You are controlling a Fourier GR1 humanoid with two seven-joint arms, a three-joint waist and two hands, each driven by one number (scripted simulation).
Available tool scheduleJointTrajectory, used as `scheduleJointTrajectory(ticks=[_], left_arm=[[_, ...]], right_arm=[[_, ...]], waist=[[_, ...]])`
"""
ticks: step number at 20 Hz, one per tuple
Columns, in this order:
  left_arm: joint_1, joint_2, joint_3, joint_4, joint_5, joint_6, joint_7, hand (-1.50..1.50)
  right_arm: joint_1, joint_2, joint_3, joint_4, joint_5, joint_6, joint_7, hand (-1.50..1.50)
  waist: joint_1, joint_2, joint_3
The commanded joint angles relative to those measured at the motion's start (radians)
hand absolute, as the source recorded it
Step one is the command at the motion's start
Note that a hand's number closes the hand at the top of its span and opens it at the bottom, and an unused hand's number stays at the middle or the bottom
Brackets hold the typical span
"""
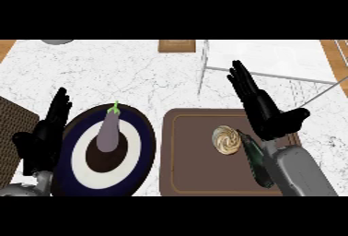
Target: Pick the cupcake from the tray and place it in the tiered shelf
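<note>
A: Where is the cupcake (pixel 226 139)?

B: Lying on the brown tray (pixel 190 156), toward its right half, cream swirl turned upward. Not lifted, not touched.

A: And the right hand (pixel 262 110)?

B: Hovering over the tray's upper right corner, just right of the cupcake. Fingers straight, pointing up and away toward the counter's far side, thumb spread out to the right. Holding nothing. Grey forearm coming in from the lower right edge.

A: Anything beside the cupcake?

B: A dark green, elongated thing (pixel 255 161), lying along the tray's right side, just beside the cupcake, partly hidden under the right forearm. Hard to tell what exactly.

A: Left hand (pixel 42 136)?

B: Resting near the left edge, fingers up and relaxed, empty. Next to the rim of a dark round plate (pixel 139 152) with a white ring.

A: On the plate?

B: A purple eggplant (pixel 110 131), green stem pointing away, lying across the plate's dark centre.

A: The tiered shelf (pixel 272 73)?

B: Thin white wire frame at the upper right, beyond the tray, behind the right hand's fingertips. Nothing seen on it.

A: Anything else?

B: White marble counter (pixel 122 73), a woven mat (pixel 10 133) at far left, a small wooden block (pixel 176 45) at the top edge.
</note>
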Motion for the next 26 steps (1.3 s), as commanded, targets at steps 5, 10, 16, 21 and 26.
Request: scheduleJointTrajectory(ticks=[5,10,16,21,26], left_arm=[[0.109,-0.042,0.034,0.126,0.122,-0.058,0.071,0.0],[0.109,-0.055,0.022,0.134,0.192,-0.13,0.137,0.0],[0.074,-0.085,0.042,0.242,0.19,-0.213,0.077,0.0],[0.099,-0.062,0.065,0.231,0.2,-0.252,0.078,0.0],[0.028,-0.087,0.07,0.268,0.2,-0.25,0.111,0.0]], right_arm=[[0.152,-0.259,-0.214,-0.118,0.147,-0.186,0.003,1.5],[0.362,-0.327,-0.281,-0.048,0.189,-0.308,0.209,1.5],[0.669,-0.35,-0.282,-0.383,0.169,-0.204,0.102,-1.5],[0.729,-0.434,-0.289,-0.515,0.112,-0.059,0.194,-1.5],[0.674,-0.571,-0.299,-0.764,0.082,-0.026,0.533,-1.5]], waist=[[-0.067,-0.014,0.011],[-0.059,-0.011,0.014],[-0.012,-0.007,0.016],[0.005,-0.005,0.016],[0.007,-0.001,0.013]])
